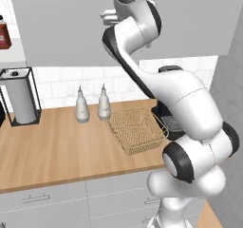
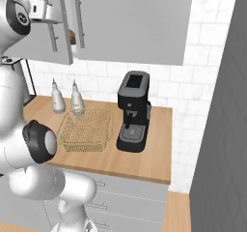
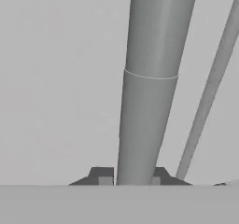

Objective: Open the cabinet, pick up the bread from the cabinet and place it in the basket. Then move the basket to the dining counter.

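The cabinet hangs above the counter with two long silver bar handles. My gripper is up at the left door and shut on that door's handle, which runs between my fingertips in the hand view. The left door stands slightly ajar. In the gap between the doors a small brown patch shows, the bread, mostly hidden. The tan wicker basket sits empty on the counter below. The dining counter is out of view.
A black coffee machine stands right of the basket. Two pale bottles stand behind the basket. A paper towel holder is at the far left. A grey wall bounds the right.
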